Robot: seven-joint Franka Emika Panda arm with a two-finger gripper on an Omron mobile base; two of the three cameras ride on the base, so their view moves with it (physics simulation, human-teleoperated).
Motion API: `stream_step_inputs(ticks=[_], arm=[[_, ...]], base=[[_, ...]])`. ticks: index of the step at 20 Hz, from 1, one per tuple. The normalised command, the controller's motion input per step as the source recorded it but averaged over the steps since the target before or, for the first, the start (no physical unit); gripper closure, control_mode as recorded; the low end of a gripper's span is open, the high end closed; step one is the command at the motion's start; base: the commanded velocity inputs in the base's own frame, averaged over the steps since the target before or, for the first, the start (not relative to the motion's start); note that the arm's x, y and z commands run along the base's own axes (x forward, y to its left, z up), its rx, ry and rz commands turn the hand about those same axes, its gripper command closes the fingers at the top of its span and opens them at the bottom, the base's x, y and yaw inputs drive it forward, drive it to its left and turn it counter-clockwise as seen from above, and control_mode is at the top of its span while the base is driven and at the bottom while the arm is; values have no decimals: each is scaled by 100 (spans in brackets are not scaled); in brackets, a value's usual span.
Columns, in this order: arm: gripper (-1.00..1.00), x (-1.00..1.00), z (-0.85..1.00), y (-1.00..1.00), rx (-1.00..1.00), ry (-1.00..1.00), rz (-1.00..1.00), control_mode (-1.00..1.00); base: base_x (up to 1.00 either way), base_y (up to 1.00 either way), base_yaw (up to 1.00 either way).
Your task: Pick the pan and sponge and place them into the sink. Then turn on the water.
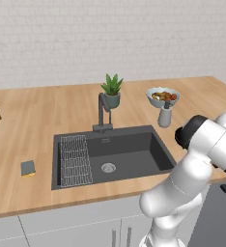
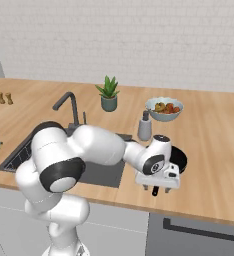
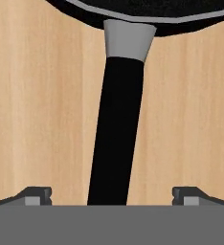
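Hand view looks straight down the pan's handle, which runs between the two claw fingertips standing wide apart with nothing held, so the step in hand reads as grasping the pan where it sits on the desk to the right of the sink. To do it well, the claw should likely sink until the fingers flank the handle, centred, then close squarely before lifting, since the off-centre weight could twist it. The sponge waits left of the sink.
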Motion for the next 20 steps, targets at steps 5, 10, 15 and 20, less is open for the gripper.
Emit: stream_step_inputs(ticks=[5, 10, 15, 20], arm=[[-100, 0, -19, 0, 0, 0, 0, -100], [-100, 0, 0, 0, 0, 1, 0, -100], [100, 0, 0, 0, 0, 0, 0, -100], [100, 0, 0, 0, 0, 0, 0, -100]], base=[[0, 0, 0], [0, 0, 0], [0, 0, 0], [0, 0, 0]])
